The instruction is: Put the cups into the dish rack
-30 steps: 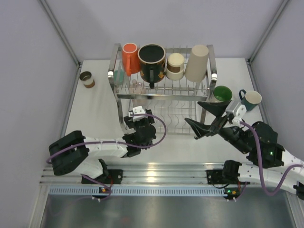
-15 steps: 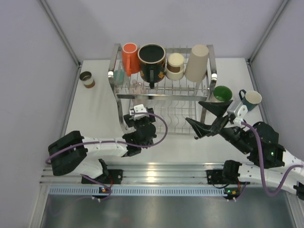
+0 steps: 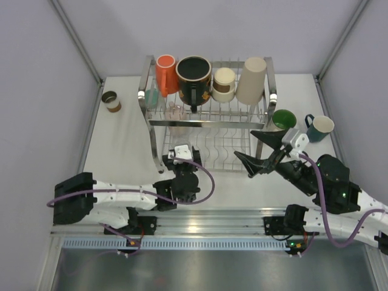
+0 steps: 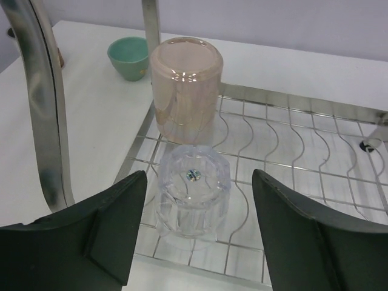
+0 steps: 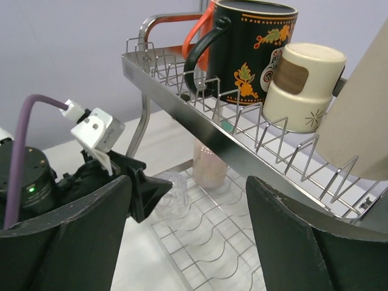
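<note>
— Left gripper (image 4: pixel 199 182)?
— Its dark jaws are spread wide with nothing held. Seen between them, a faceted clear cup (image 4: pixel 193 194) sits inverted on the wavy chrome wires of the dish rack (image 4: pixel 291 139), just before a glossy, rounded pink cup (image 4: pixel 185 85).
— Right gripper (image 5: pixel 189 188)?
— Equally wide and empty, facing the upper tier, where the black patterned mug (image 5: pixel 254 42) and cream paper cup (image 5: pixel 303 85) rest.

White-and-black arms (image 3: pixel 124 193) carry looping purple cables (image 5: pixel 21 145) and dark, wedge-shaped jaws.
</note>
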`<state>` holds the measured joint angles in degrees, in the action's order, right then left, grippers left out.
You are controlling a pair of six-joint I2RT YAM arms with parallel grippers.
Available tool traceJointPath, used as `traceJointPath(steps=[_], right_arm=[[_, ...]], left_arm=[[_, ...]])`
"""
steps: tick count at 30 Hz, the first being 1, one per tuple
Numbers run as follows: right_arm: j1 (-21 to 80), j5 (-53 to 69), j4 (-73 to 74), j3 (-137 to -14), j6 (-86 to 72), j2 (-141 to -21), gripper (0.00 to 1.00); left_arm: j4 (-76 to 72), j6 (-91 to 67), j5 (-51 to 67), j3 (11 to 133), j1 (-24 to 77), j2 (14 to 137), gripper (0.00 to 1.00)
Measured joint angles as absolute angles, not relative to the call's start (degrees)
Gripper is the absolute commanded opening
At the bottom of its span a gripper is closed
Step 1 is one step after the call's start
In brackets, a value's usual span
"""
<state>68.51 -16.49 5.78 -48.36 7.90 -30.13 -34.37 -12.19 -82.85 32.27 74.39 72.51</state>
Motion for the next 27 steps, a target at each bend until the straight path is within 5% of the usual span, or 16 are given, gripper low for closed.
traceJointPath(steps=[4, 5, 6, 13, 27], right_arm=[[68.51, -16.47, 6.39, -48.05, 7.46, -29.67, 0.76], [68.51, -16.47, 6.55, -48.05, 7.38, -29.52, 0.76], [68.51, -16.47, 6.61, -48.05, 7.29, -29.39, 0.76], [68.51, -16.34, 7.11, -48.1, 6.37, -29.23, 0.76], [68.51, -16.47, 7.4, -48.12, 6.87, -29.28, 0.76]], left_arm=[[-33.78, -13.32, -84.05, 31.68, 79.66, 73.25, 0.39], [-33.41, -14.26, -84.03, 31.59, 80.73, 73.91, 0.12], [-32.86, -14.92, -83.79, 31.59, 81.65, 74.74, 0.0], [-9.43, -33.19, -70.91, 41.01, 72.36, 83.72, 0.0], [1.1, -36.01, -59.96, 42.11, 61.91, 85.8, 0.0]])
